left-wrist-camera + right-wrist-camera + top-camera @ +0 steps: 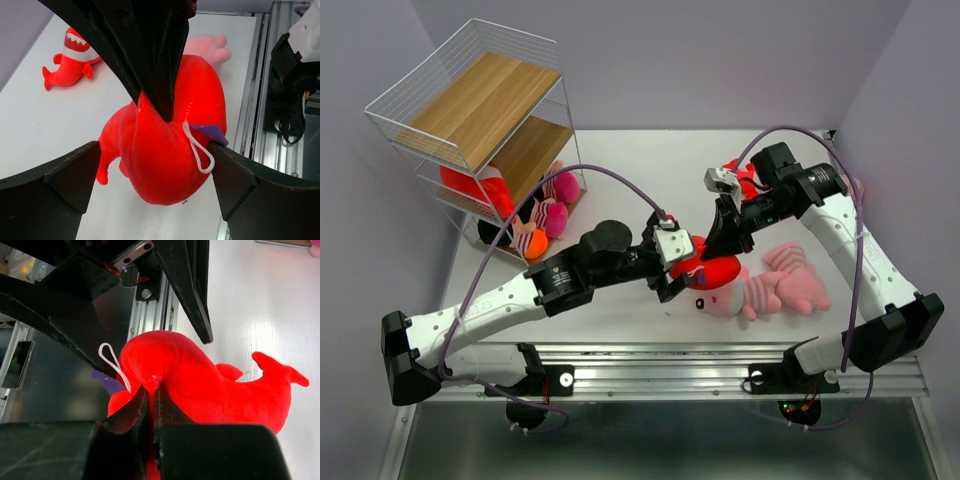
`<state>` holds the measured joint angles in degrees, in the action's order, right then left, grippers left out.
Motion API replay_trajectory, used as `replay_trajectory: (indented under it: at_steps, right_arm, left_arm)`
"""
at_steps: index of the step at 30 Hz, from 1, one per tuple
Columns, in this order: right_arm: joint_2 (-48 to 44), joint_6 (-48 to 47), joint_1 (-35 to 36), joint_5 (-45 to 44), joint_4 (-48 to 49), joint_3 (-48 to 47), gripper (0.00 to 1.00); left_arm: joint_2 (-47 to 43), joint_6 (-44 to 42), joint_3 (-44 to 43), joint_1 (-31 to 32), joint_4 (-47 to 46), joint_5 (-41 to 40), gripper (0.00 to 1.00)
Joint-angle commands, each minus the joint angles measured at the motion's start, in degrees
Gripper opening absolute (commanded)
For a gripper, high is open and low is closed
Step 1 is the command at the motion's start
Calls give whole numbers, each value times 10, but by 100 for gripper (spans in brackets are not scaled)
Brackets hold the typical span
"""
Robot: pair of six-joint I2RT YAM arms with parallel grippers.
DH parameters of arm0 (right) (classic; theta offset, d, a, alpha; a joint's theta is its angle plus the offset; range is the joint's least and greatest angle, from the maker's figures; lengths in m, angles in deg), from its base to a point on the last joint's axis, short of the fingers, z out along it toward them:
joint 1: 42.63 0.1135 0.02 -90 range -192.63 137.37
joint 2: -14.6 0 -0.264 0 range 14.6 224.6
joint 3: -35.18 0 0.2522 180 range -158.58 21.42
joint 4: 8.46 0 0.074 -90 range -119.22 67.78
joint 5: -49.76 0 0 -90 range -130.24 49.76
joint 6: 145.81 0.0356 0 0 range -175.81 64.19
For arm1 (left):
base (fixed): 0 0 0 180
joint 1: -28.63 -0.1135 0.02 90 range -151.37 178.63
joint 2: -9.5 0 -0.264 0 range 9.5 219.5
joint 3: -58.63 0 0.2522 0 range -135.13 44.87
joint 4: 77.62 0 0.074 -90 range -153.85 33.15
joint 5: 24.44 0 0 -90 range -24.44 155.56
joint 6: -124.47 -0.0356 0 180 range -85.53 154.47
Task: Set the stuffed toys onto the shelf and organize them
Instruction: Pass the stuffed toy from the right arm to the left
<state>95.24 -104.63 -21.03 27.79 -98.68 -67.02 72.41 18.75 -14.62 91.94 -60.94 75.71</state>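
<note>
The red fish (708, 268), at the top view's centre, has a fold pinched tight in the right gripper (151, 395). The left gripper (154, 149) straddles it, jaws wide. Only the left wrist view shows a second red fish (70, 61), upper left; the top view shows one shelf (470, 100) and several pink toys (800, 285).

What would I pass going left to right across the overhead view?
Wire shelf → pink striped toys on its lowest tier → red fish toy in the middle → pink plush toys lying flat.
</note>
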Motion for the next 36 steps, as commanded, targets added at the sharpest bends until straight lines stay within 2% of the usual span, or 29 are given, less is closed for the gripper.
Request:
replay_trajectory:
  at_steps: [1, 7, 10, 12, 13, 18, 21, 23, 24, 25, 26, 27, 30, 34, 36]
  right_arm:
    - [-8, 9, 12, 39, -5, -27, 1]
    - [3, -11, 17, 59, -29, -40, 1]
    - [-1, -14, 17, 61, -29, -37, 1]
    - [-5, -14, 17, 61, -29, -37, 1]
    - [-7, -13, 17, 61, -29, -38, 1]
    - [-12, -14, 17, 61, -29, -40, 6]
    - [-12, -13, 17, 55, -23, -35, 15]
    - [-13, -15, 17, 47, -22, -36, 30]
    - [-15, -13, 17, 40, -19, -37, 54]
    - [-19, -7, 17, 33, -8, -38, 62]
    - [-22, 14, 17, 14, 2, -41, 83]
    - [-33, 32, 17, 3, 33, -41, 100]
    - [-62, 125, 17, -72, 108, -31, 100]
    - [-118, 181, 17, -164, 211, -17, 100]
    - [-133, 189, 17, -213, 223, -22, 100]
  left_arm:
    - [12, 14, 3, 8, -60, -26, 98]
    - [30, 18, 18, 8, -91, -23, 96]
    - [45, 17, 12, 7, -85, -14, 82]
    - [52, 21, 9, 6, -81, -10, 62]
    - [54, 23, 9, 4, -82, -10, 36]
    - [49, 40, 16, -4, -87, -19, 0]
    - [39, 52, 20, -9, -85, -11, 0]
    - [35, 56, 24, -13, -81, 1, 0]
    - [34, 60, 24, -14, -77, 7, 0]
    - [27, 68, 27, -16, -76, 10, 0]
    - [23, 75, 31, -21, -74, 17, 0]
    - [13, 81, 35, -23, -74, 21, 0]
    - [-6, 105, 51, -33, -72, 26, 0]
    - [-54, 142, 75, -80, -71, 51, 0]
    - [-69, 176, 89, -106, -72, 72, 0]
